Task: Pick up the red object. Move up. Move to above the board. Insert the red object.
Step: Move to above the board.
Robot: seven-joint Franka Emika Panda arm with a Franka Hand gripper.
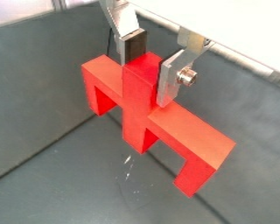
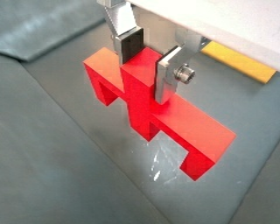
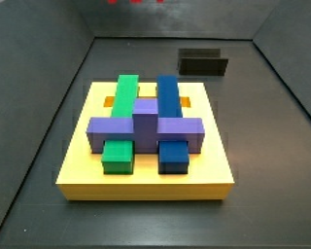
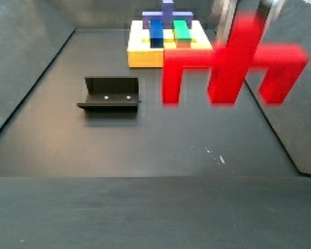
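Wrist views both show the gripper point(image 1: 152, 63) clamped on the central stem of the red object point(image 1: 166, 131), its silver fingers point(image 1: 174, 77) pressing the stem from two sides. The piece hangs clear above the dark grey floor point(image 1: 38, 96), bar level and both end legs pointing down. In a wrist view the gripper point(image 2: 150, 59) holds the red object point(image 2: 171, 122) the same way, and a yellow edge of the board point(image 2: 238, 63) shows past the pale gripper housing.

Side view next: the board point(image 3: 81, 160) fills the middle of the frame, carrying a green block point(image 3: 123, 97) and a blue block point(image 3: 167, 97) side by side, with a purple block point(image 3: 145, 124) lying across them. The fixture point(image 3: 204, 63) stands beyond the board, toward the upper right. Only red tips of the red object point(image 3: 135, 2) peek in at the top edge; the gripper itself is out of frame.

Remaining side view: the red object point(image 4: 229, 68) hangs large in the right half, well above the floor. The board point(image 4: 145, 51) sits small at top centre, and the fixture point(image 4: 110, 95) stands left of centre, apart from both.
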